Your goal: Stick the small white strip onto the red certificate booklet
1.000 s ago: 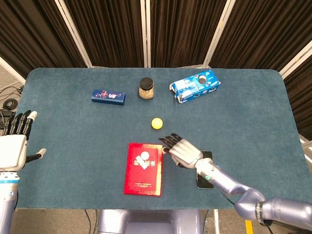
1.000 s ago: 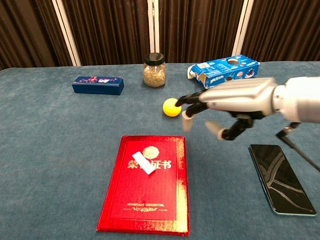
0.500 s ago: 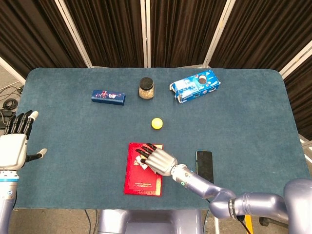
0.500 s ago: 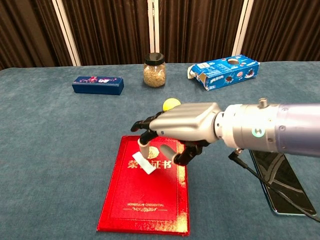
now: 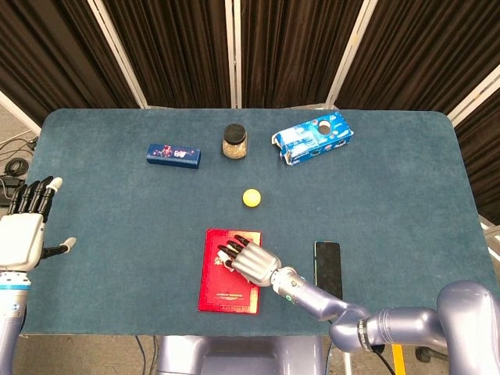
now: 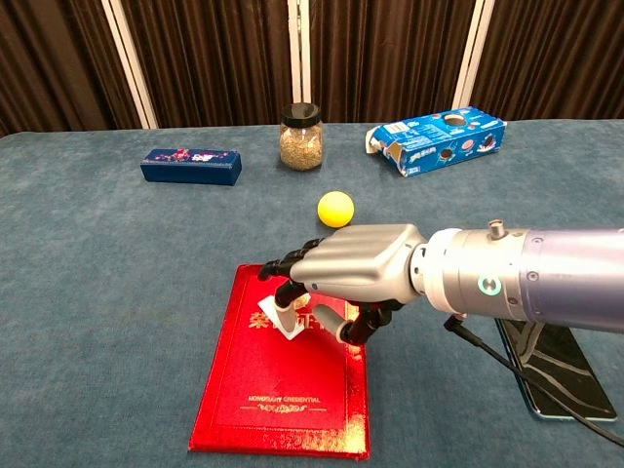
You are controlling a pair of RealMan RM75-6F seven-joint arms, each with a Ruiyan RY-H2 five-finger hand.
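Pressing my right hand [image 6: 346,278] with curled fingertips on the white strip [image 6: 283,322], atop the red booklet [image 6: 283,390] lying flat on the desk [image 6: 97,292], I judged the strip flimsy, best pushed flat from above.

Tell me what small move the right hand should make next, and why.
Probably press the fingertips down and smooth along the small white strip. The right hand is over the red booklet with fingers at the strip, whose edge looks lifted, so it seems not yet fully stuck.
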